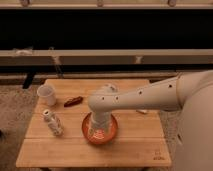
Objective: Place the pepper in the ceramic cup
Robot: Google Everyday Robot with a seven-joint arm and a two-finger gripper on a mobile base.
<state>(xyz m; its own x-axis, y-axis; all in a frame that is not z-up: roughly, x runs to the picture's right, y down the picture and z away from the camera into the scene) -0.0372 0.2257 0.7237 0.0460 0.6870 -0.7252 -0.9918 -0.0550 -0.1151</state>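
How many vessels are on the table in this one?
3: white ceramic cup back left, patterned bottle front left, orange bowl centre, under the gripper. The arm may hide others.

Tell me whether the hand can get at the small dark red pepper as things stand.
Probably yes. The hand hangs over the wide orange bowl; the small dark red pepper lies uncovered on the wooden table just beyond the bowl's rim, with nothing between them.
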